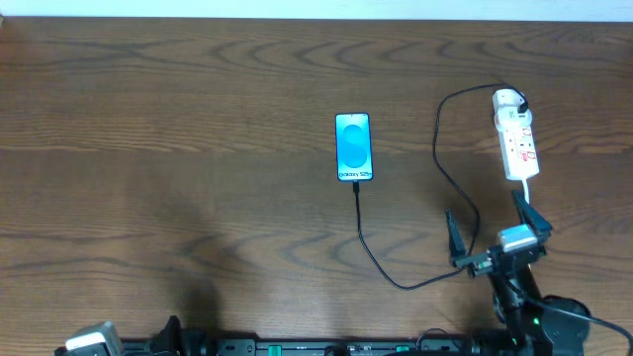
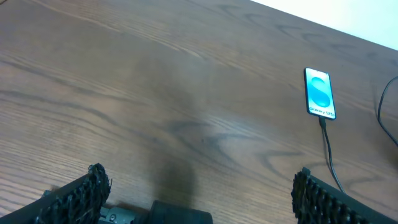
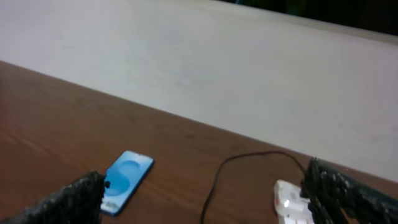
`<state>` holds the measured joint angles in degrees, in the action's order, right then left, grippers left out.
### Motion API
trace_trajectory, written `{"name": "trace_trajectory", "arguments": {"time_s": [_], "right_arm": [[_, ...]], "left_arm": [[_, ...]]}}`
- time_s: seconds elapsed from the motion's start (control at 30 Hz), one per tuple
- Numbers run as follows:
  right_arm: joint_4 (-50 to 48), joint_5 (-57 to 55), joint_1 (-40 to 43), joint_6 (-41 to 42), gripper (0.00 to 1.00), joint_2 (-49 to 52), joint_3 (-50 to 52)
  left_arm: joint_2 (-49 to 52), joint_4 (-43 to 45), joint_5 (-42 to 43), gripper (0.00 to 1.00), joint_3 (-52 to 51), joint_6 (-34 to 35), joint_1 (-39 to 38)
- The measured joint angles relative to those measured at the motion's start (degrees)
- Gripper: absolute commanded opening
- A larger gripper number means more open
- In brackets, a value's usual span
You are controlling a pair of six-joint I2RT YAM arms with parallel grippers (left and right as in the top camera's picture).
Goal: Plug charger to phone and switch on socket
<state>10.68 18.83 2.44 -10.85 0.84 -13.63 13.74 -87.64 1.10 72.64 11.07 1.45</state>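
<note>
Seemingly the plugging step is done: the long thin black charger cable point(image 1: 381, 265) runs up to the bottom edge of the slim black-edged phone with the glossy cyan screen point(image 1: 354, 147). The phone lies flat at the centre of the overhead frame. At this size I cannot confirm that the connector is fully seated. What is left, I judge, is the switch.

The narrow white plastic power strip with red-marked switches point(image 1: 518, 143) lies at the upper right of that frame, its rounded plug at the top end. The right gripper point(image 1: 483, 210) sits just below it, dark ribbed fingers spread wide and holding nothing. The cable loops close by it.

The next move calls for bringing one fingertip over a small rocker and pressing squarely down, since the light strip could slide on the smooth brown wood-grain table point(image 1: 198, 119). The left gripper point(image 2: 199, 177), at the bottom left of the overhead frame, is likewise wide open and empty.
</note>
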Motion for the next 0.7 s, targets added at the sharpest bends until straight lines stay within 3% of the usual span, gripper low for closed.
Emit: {"name": "trace_trajectory", "arguments": {"time_s": [0.33, 0.7], "right_arm": [[-10.8, -0.2, 0.0, -1.6, 0.99, 0.0, 9.9], [-15.2, -0.3, 1.2, -1.8, 0.99, 0.0, 13.1]], "left_arm": [[0.0, 0.0, 0.0, 0.95, 0.0, 0.0, 0.0], [0.0, 0.0, 0.0, 0.95, 0.0, 0.0, 0.0]]}}
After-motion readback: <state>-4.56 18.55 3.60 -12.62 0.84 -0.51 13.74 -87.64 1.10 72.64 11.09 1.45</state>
